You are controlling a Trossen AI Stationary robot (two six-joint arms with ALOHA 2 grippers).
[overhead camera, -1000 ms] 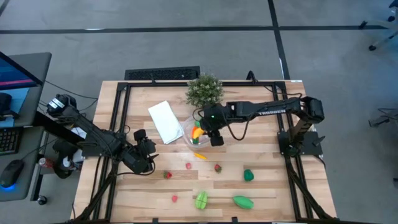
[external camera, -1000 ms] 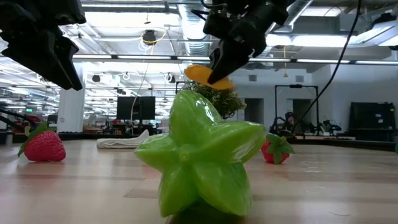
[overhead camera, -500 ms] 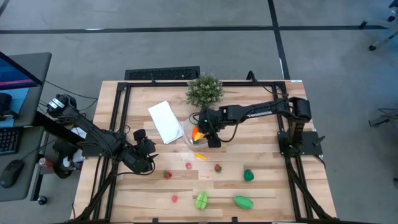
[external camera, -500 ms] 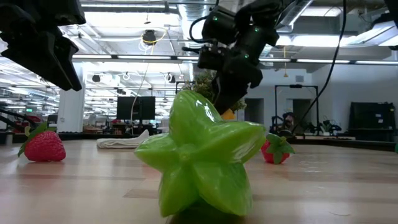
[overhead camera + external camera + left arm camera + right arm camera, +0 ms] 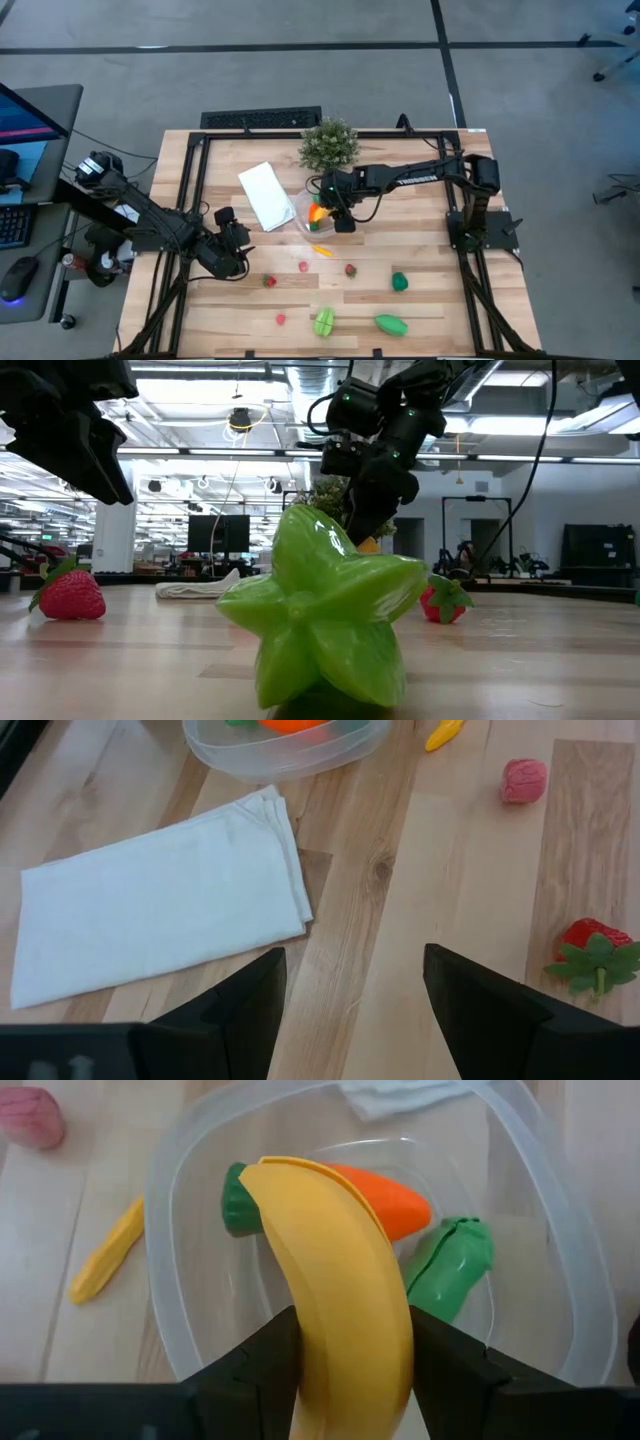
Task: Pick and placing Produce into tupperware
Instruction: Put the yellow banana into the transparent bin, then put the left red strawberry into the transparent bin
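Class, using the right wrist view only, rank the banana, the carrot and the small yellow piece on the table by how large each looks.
1. Banana, largest, though nearest the camera, in the right gripper.
2. Carrot, partly hidden behind it.
3. Small yellow piece, smallest.

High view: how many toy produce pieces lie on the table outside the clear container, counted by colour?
Red or pink pieces: 4
Green pieces: 3
Yellow piece: 1
Total: 8
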